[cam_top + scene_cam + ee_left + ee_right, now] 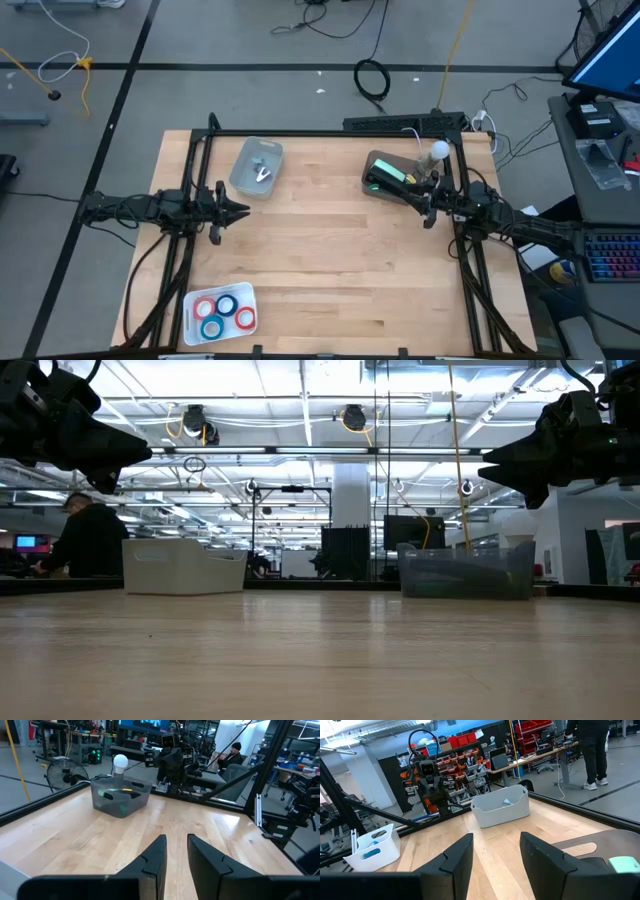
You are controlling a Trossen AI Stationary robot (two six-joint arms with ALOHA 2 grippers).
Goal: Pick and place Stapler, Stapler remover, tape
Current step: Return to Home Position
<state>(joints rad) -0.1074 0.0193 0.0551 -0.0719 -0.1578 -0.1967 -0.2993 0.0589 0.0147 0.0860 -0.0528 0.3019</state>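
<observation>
Both arms hover above the wooden table and hold nothing. My left gripper (pixel 243 210) (pixel 177 854) is at the left side, fingers a narrow gap apart, pointing right. My right gripper (pixel 424 208) (pixel 496 854) is open, just near of the dark bin (pixel 388 175). In that bin lies the green stapler (pixel 384 180) (pixel 624 865). The metal stapler remover (pixel 263 172) rests in the pale bin (pixel 256 165). Two red and two blue tape rolls (pixel 224 313) lie flat in a white tray (pixel 192 322) at the near left corner.
A white ball-shaped object (pixel 438 150) stands in the dark bin at the far right. A black frame (pixel 330 131) runs round the table's far and side edges. Bare wood (pixel 330 260) lies between the arms. Beyond the table, a person (pixel 88 540) sits in the room.
</observation>
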